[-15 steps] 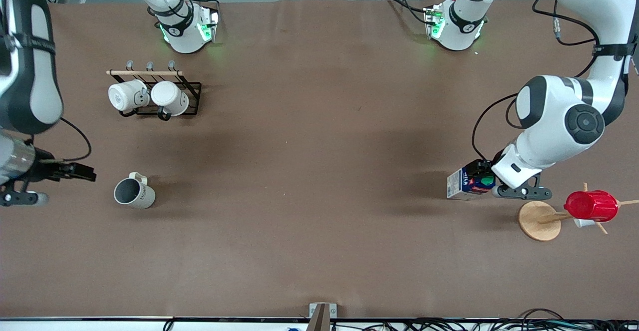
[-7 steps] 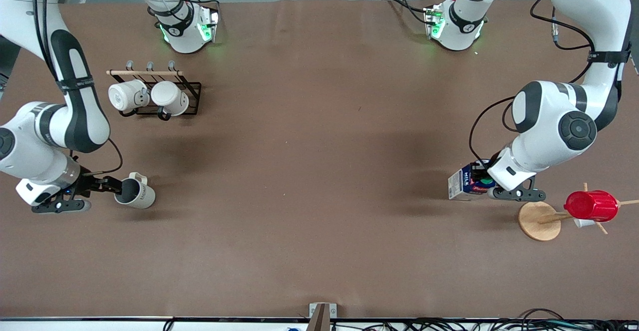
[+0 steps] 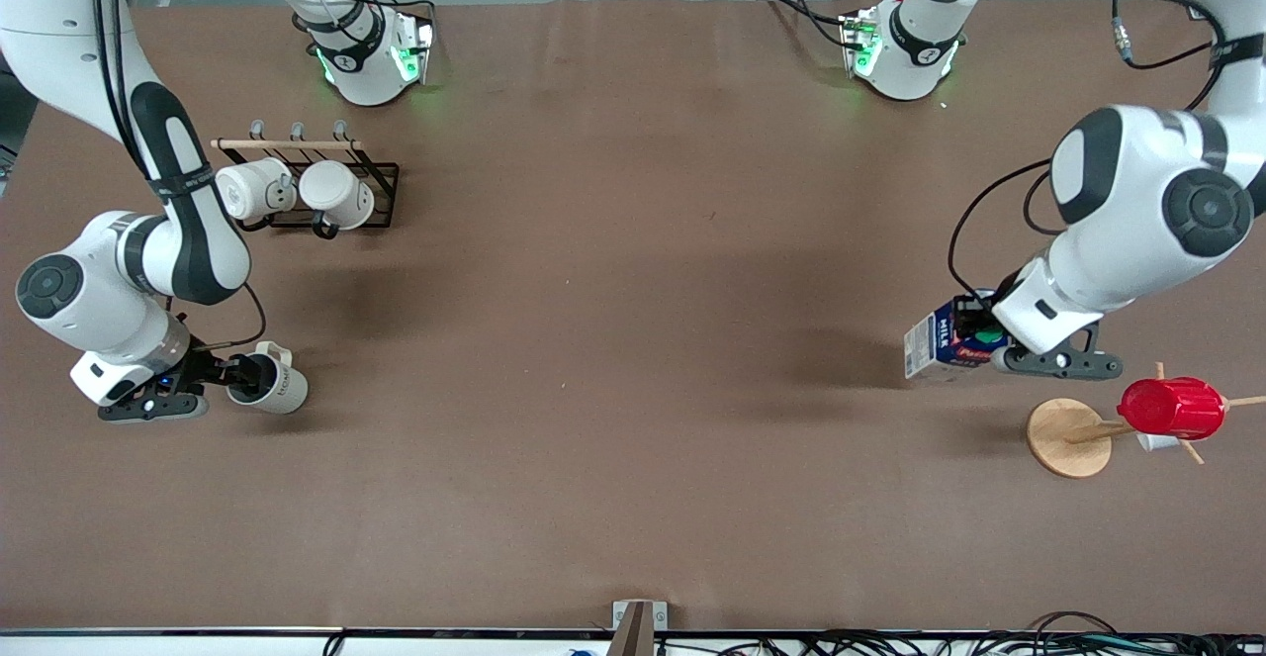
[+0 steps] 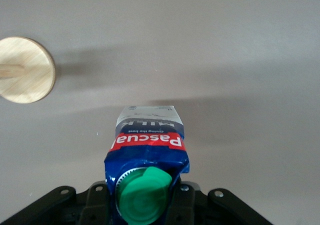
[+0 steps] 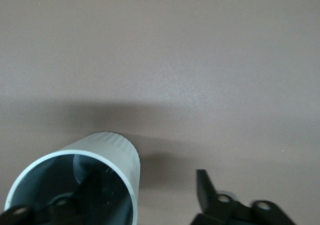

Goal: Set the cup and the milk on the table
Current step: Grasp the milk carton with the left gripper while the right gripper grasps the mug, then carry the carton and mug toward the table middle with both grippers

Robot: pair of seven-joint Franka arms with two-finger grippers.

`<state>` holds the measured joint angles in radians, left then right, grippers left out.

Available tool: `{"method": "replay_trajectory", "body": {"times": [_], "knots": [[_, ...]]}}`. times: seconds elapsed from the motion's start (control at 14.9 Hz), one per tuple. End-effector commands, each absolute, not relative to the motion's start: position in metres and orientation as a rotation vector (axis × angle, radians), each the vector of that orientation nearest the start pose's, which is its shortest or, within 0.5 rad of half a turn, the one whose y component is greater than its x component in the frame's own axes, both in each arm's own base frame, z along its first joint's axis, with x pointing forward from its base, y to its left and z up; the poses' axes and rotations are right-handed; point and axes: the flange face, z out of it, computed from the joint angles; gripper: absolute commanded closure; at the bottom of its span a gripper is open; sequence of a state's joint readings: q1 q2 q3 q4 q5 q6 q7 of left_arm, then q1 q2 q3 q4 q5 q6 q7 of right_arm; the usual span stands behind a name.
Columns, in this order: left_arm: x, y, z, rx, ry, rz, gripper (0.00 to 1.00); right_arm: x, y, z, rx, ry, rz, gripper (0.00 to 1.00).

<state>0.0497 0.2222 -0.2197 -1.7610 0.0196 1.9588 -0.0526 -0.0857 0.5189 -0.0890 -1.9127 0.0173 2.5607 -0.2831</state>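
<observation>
The milk (image 3: 947, 347) is being pinched at its top by the left gripper (image 3: 974, 342), over the table (image 3: 633, 339), so it hangs straight. The cup (image 3: 269, 385) is being straddled at its rim by the right gripper (image 3: 240, 376), one finger inside, fingers spread, near the right arm's end.

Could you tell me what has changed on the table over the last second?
The right gripper came in from the table's edge to the cup, one finger now inside its rim and one outside. The left gripper, shut on the milk, carried it slightly higher, apparently off the table. The cup, mug rack and red cup stayed put.
</observation>
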Motion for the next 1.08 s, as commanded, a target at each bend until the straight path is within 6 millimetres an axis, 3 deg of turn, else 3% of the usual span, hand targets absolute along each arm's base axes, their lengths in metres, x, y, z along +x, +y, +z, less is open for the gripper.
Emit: {"method": "replay_trajectory", "body": {"times": [0.0,0.07,0.2,0.47,0.61,0.74,0.88,1.01], "knots": [[0.610,-0.103,0.473,-3.142,0.235,0.058,0.65,0.629,-0.106,0.236,-3.185,-0.141,-0.188,0.63],[0.611,-0.104,0.480,-3.144,0.234,0.053,0.65,0.628,-0.106,0.235,-3.184,-0.109,-0.170,0.79],[0.612,-0.108,0.484,-3.154,0.230,0.046,0.65,0.627,-0.103,0.234,-3.179,-0.098,-0.139,0.92],[0.614,-0.122,0.488,-3.166,0.248,0.030,0.65,0.627,-0.099,0.242,-3.172,-0.121,-0.101,0.95],[0.613,-0.132,0.489,-3.170,0.227,0.028,0.65,0.636,-0.083,0.284,-3.163,-0.160,-0.100,0.95],[0.612,-0.139,0.490,-3.174,0.197,0.026,0.65,0.648,-0.044,0.326,-3.149,-0.231,-0.069,0.94],[0.610,-0.143,0.489,-3.175,0.199,0.029,0.64,0.655,0.007,0.348,-3.145,-0.179,-0.037,0.94],[0.612,-0.143,0.486,-3.177,0.192,0.039,0.64,0.657,0.072,0.361,-3.132,-0.095,-0.072,0.95]]}}
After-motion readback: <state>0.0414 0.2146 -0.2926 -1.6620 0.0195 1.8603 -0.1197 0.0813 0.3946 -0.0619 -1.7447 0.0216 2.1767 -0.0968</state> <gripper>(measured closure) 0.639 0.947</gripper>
